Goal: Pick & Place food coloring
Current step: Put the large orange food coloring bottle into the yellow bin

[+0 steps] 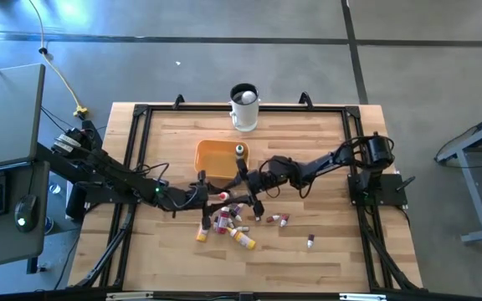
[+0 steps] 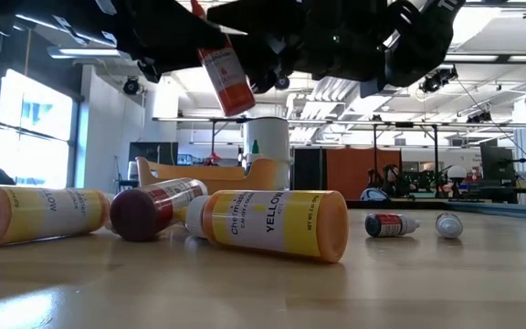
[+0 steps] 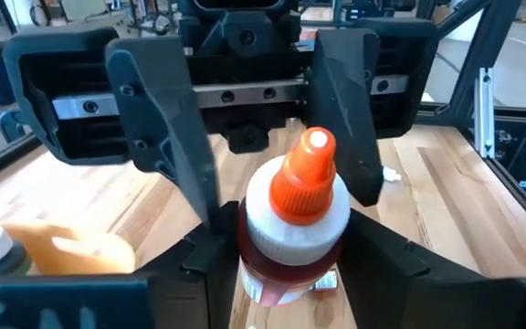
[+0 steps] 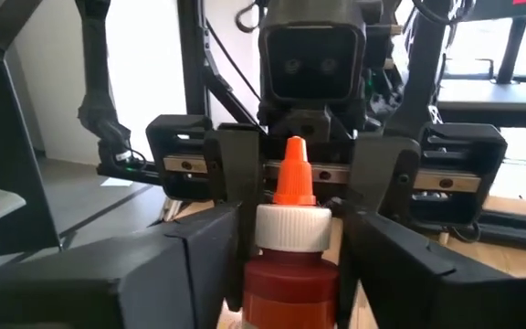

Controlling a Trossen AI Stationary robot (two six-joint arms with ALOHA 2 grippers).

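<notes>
A red food coloring bottle [image 1: 223, 196] with a white collar and an orange pointed cap is in the air over the table's middle. My left gripper [image 1: 210, 195] is shut on it [image 3: 292, 228]. My right gripper [image 1: 243, 186] faces it from the table's right and is open. Its fingers [image 4: 226, 265] stand on either side of the bottle [image 4: 292, 256]; I see no touch. In the low view the bottle [image 2: 226, 73] hangs tilted above several more bottles [image 1: 224, 221] lying on their sides on the table. My left gripper pinches the red bottle between its two fingers [image 3: 213, 260] on the body just under the white collar [image 3: 254, 265]. It comes roughly level from the table's left. The bottle is lifted clear, cap end up, its body slanting down below the fingers.
An orange bowl [image 1: 212, 159] with a green-capped bottle [image 1: 240, 150] in it sits just beyond the grippers, and a white mug [image 1: 243, 109] stands at the far edge. A yellow bottle [image 2: 268, 224] and small ones [image 1: 278, 219] [image 1: 310, 242] lie nearer. A black frame [image 1: 141, 113] borders the table.
</notes>
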